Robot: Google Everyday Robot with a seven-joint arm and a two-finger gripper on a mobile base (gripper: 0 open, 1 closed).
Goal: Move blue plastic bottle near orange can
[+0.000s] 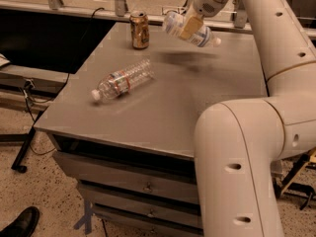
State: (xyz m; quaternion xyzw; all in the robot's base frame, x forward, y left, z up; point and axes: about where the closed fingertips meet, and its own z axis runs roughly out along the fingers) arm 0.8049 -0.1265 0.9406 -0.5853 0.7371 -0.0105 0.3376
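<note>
Gripper [190, 27] is up over the far side of the table [163, 107], clamped across the middle of the blue plastic bottle [171, 23]. Bottle hangs in the air roughly on its side, white cap pointing to the right of frame & slightly down, w/ a soft shadow on the surface below it. Orange can [139, 30] stands upright near the back edge, just left of the bottle's base end, near but apart. The ribbed bottle [121, 79] lies on its side nearer the front, well apart from both.

Risks, as I judge them: bottle is tilted, so if let go from up here it lands sideways & prob rolls, either into the can, tipping it, or off the back edge. Swinging left w/o enough clearance could clip the can w/ the base end. Grip seems to sit on the label, maybe slick. Can't tell how firm it is from this angle.
</note>
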